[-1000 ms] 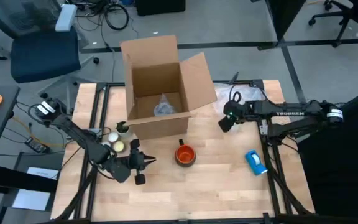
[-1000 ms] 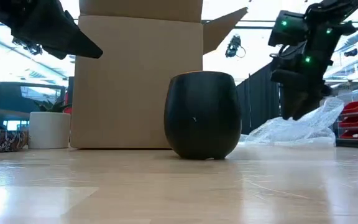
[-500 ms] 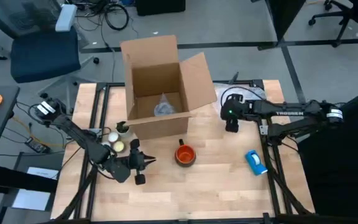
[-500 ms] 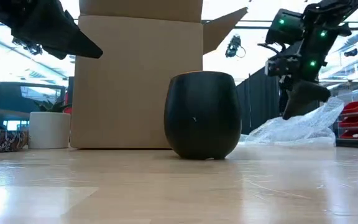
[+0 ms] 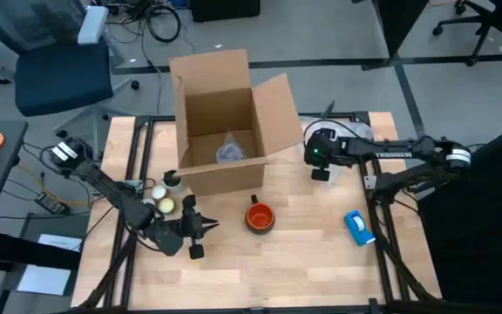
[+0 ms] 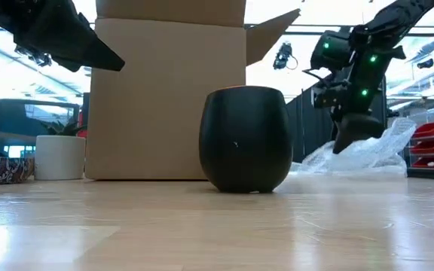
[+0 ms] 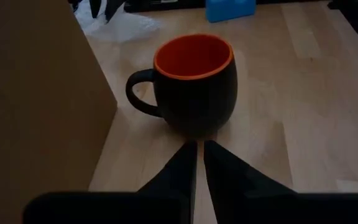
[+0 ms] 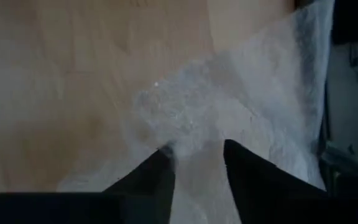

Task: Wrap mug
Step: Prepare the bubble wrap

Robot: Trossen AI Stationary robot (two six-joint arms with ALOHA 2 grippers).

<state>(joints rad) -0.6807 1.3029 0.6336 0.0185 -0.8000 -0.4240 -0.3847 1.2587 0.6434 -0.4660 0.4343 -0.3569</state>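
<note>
Round orange-red mug (image 5: 260,217), dark outside and side handle, stands upright on the wooden table (image 5: 321,262), just in front of the open cardboard box (image 5: 225,118). Left gripper (image 7: 196,155) faces the mug, fingers together, empty. Right gripper (image 8: 194,165), fingers apart, over clear bubble wrap (image 8: 229,112) beside the box.

From table height the mug (image 6: 246,138) hides its handle. The bubble wrap (image 8: 229,118) looks blurred up close, and the cardboard box (image 7: 36,106) runs off frame.
</note>
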